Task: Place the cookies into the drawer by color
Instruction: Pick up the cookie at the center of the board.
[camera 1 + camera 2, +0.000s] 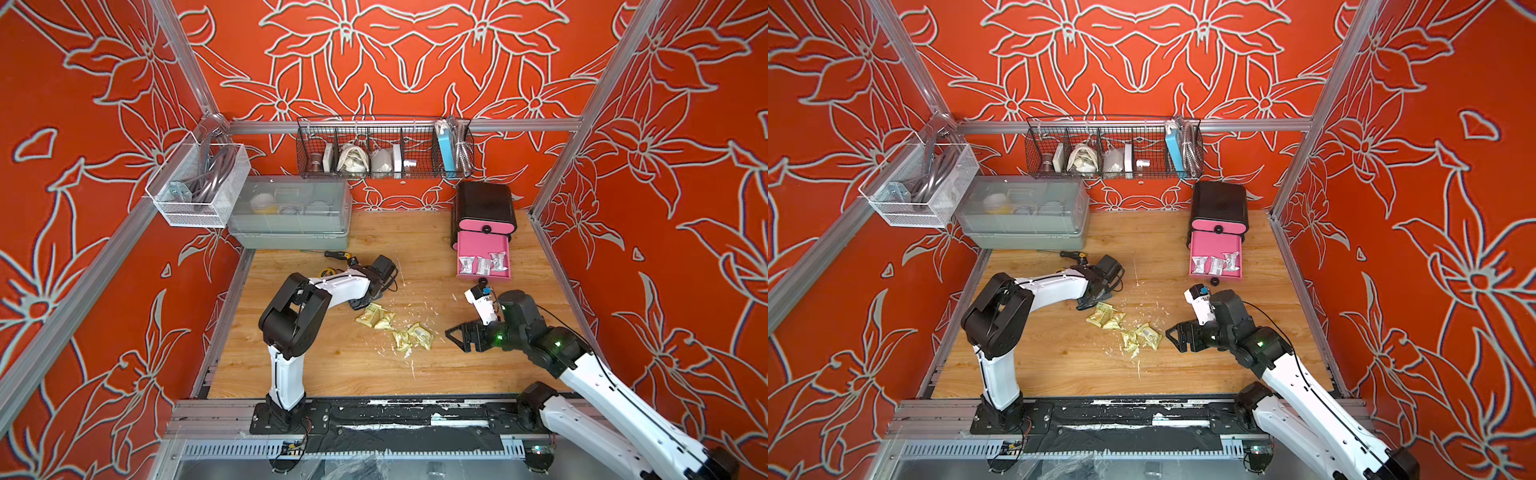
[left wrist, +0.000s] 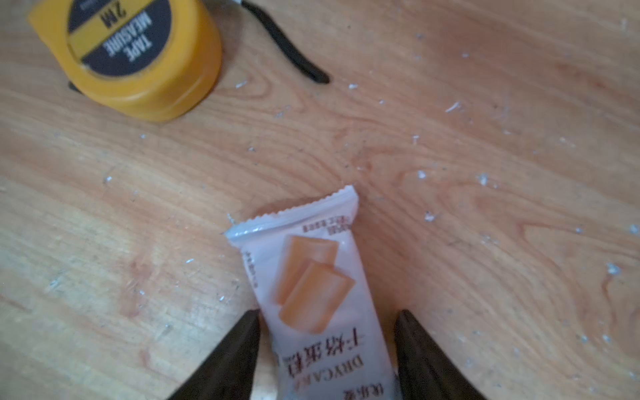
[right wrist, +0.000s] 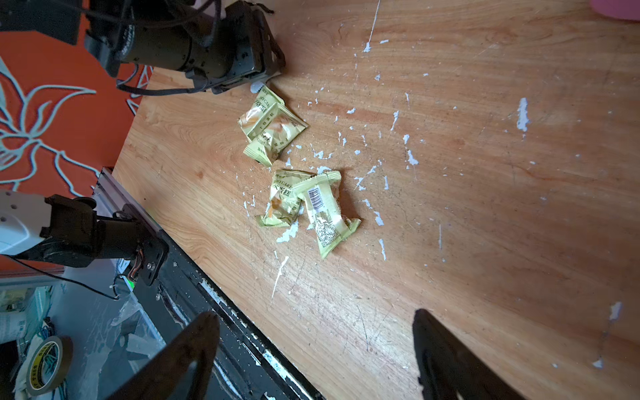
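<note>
Carrying everything is the wood-grain surface, smooth laminate that is scuffed and flecked with white chips. Sitting at its 1 o'clock corner is the drawer, a rounded black chest with pink fronts and round black knobs. One lower tray is standing pulled out, holding three white-silver cookies in a row.

The right end effector is hovering spread wide and empty, at 3 o'clock of the pale yellow-green cookies, which are lying in two crumpled heaps near mid-surface. The left end effector is reaching down at 10 o'clock of those heaps, its dark tapered fingers straddling a white packet. One finger is touching the wrapper's edge and a sliver of wood is showing beside the other, so the pinch is not yet made. A round yellow tape measure of hard glossy plastic is lying nearby, clear of the fingers.

The packet is looking risky to lift. Its film is slick, pillow-shaped and lying askew between the jaws, so an off-centre squeeze is likely to make it pivot or slide out, and a hard one may be crushing the cake inside. The right arm is also standing at 6 o'clock of the open tray, possibly blocking the carry.
</note>
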Action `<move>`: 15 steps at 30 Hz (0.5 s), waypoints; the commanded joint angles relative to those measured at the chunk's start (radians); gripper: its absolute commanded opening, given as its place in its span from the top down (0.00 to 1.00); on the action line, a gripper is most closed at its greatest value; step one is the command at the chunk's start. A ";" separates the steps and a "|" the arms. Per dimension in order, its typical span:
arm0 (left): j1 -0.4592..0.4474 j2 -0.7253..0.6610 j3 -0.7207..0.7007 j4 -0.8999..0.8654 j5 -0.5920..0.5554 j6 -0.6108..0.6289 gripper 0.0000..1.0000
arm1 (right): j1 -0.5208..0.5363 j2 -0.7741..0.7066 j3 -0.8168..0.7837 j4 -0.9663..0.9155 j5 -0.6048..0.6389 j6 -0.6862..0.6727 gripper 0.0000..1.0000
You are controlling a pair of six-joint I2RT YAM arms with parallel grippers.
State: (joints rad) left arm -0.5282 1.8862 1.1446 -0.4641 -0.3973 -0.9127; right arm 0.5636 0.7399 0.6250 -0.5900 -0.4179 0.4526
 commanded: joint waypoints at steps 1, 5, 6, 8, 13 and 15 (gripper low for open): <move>0.021 -0.013 -0.094 0.001 0.096 0.030 0.43 | 0.007 -0.002 0.003 0.021 0.032 0.062 0.09; 0.047 -0.060 -0.156 0.045 0.138 0.052 0.53 | 0.006 0.005 -0.008 0.053 0.034 0.113 0.09; 0.055 -0.075 -0.173 0.062 0.155 0.056 0.54 | 0.006 0.004 -0.010 0.054 0.042 0.121 0.09; 0.066 -0.107 -0.212 0.097 0.195 0.065 0.56 | 0.006 0.000 -0.004 0.043 0.076 0.131 0.01; 0.075 -0.201 -0.246 0.124 0.298 0.128 0.61 | 0.006 -0.032 0.031 -0.019 0.202 0.147 0.00; 0.075 -0.248 -0.243 0.123 0.349 0.147 0.61 | 0.006 -0.055 0.048 -0.058 0.306 0.177 0.00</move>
State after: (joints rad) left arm -0.4511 1.6802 0.9154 -0.3080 -0.1757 -0.8135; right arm 0.5640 0.7158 0.6289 -0.5873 -0.2642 0.5877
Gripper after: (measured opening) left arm 0.397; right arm 0.997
